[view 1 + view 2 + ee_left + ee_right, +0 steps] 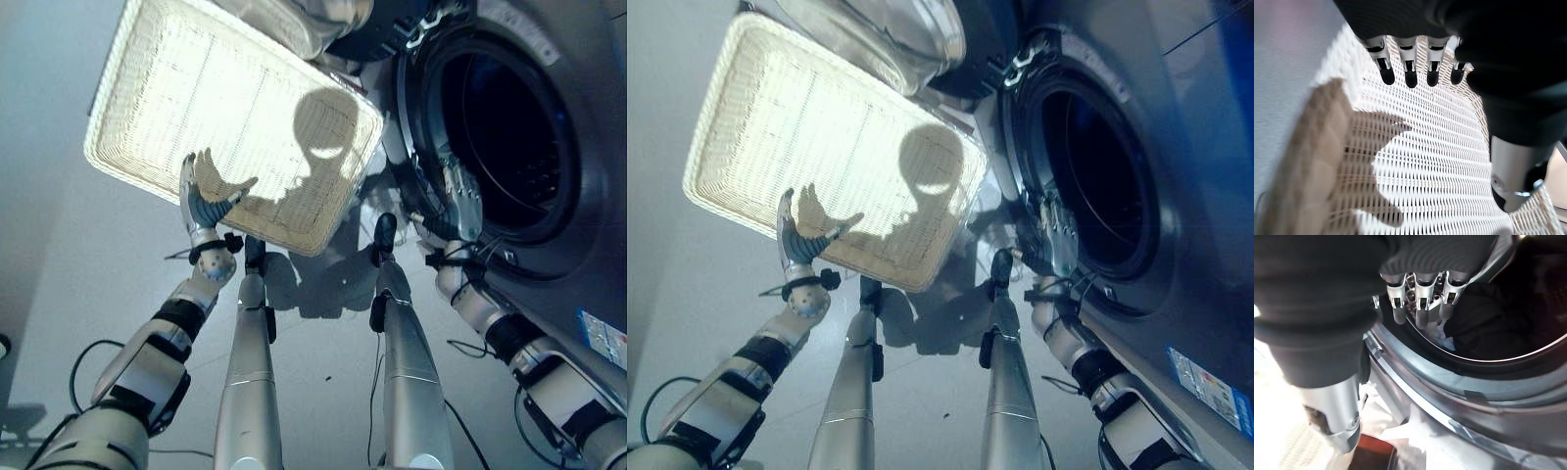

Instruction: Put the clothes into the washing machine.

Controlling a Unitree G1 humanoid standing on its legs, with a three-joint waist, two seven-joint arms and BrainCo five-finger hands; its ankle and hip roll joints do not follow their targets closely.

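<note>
1. Dark clothes (1484, 318) lie inside the washing machine (549, 284) drum, just past the right hand (460, 201), whose fingers (1420, 303) are straight and hold nothing at the door rim.
2. The left hand (201, 201) hovers over the white woven basket (176, 88) on the floor, fingers (1408, 73) straight, thumb apart.
3. The clothes are bunched; no long axis can be told.
</note>
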